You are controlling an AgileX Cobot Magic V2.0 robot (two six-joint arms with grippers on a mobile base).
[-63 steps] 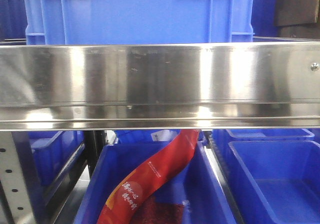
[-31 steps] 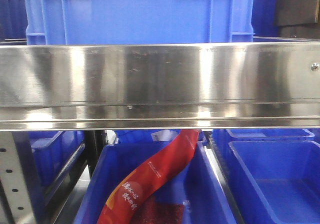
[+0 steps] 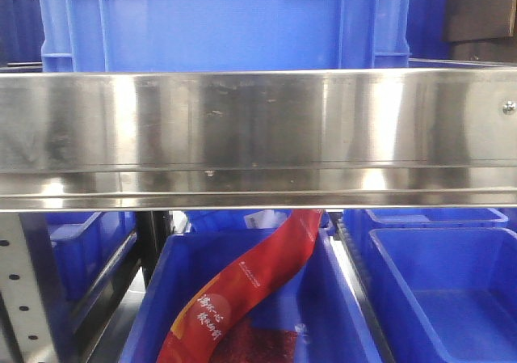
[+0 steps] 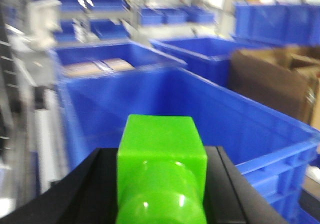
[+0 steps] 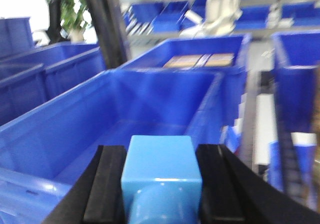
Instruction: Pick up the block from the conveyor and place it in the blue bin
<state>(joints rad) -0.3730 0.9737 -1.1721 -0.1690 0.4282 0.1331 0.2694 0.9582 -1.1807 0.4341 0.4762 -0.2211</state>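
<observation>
In the left wrist view my left gripper (image 4: 161, 171) is shut on a bright green block (image 4: 161, 154), held between the black fingers (image 4: 95, 184) above the near rim of a large blue bin (image 4: 165, 109). In the right wrist view my right gripper (image 5: 159, 176) is shut on a light blue block (image 5: 160, 166), held over the near edge of a large blue bin (image 5: 125, 114). The conveyor belt is out of view. The front view shows neither gripper.
The front view is filled by a shiny steel rail (image 3: 258, 137) with a blue crate (image 3: 226, 19) above it and blue bins (image 3: 452, 290) below, one holding a red packet (image 3: 242, 290). A brown cardboard box (image 4: 275, 84) stands right of the left bin. A dark post (image 5: 105, 24) rises behind the right bin.
</observation>
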